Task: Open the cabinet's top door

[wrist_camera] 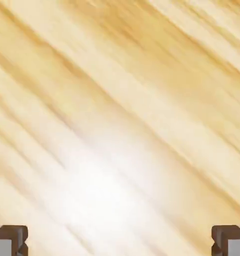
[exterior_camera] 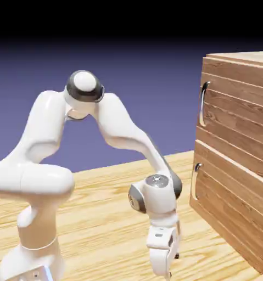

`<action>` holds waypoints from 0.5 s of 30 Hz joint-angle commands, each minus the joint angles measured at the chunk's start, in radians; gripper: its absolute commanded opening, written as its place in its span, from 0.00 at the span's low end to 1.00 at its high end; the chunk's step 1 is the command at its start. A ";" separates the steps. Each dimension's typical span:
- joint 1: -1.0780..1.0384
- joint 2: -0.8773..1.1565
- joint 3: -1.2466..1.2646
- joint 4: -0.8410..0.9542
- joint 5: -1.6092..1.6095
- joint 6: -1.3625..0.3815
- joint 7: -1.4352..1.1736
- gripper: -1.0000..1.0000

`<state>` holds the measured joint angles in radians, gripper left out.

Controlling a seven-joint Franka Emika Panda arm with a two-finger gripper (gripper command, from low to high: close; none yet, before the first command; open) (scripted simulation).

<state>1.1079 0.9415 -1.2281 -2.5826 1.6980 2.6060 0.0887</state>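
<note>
1. Light-brown plank wood makes up the cabinet (exterior_camera: 240,159), standing at the right edge of the exterior view on the table (exterior_camera: 100,219), whose top is a paler wood.
2. Top door (exterior_camera: 238,104): the cabinet's upper front panel, sitting flush with the front and closed. Its curved silver handle (exterior_camera: 202,104) runs vertically along the panel's left edge.
3. Lower panel (exterior_camera: 232,208) sits directly beneath, with its own silver handle (exterior_camera: 195,181), also on the left edge.
4. White arm (exterior_camera: 122,131) rises from the lower left, arches up through a grey-capped joint and folds back down toward the table.
5. Gripper (exterior_camera: 163,273) hangs low at the bottom edge of the exterior view, pointing down at the tabletop. It is left of the cabinet and well below the top door's handle, apart from both handles.
6. Hand view: filled with pale wood grain running diagonally, with a bright glare patch below the middle. The two fingertips (wrist_camera: 10,241) show at the bottom corners, far apart.
7. Claw state: spread wide, with nothing between the fingers.
8. Contact: the gripper touches no part of the cabinet in either view. Whether its tips touch the table, I cannot tell.
</note>
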 commanded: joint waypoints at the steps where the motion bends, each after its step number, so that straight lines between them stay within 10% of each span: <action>1: 0.026 0.036 -0.029 0.005 0.041 -0.010 -0.016 0.50; 15: 0.394 0.544 -0.442 0.082 0.611 -0.155 -0.235 0.50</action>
<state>1.5021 1.4852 -1.6699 -2.5008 2.3088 2.4509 -0.1459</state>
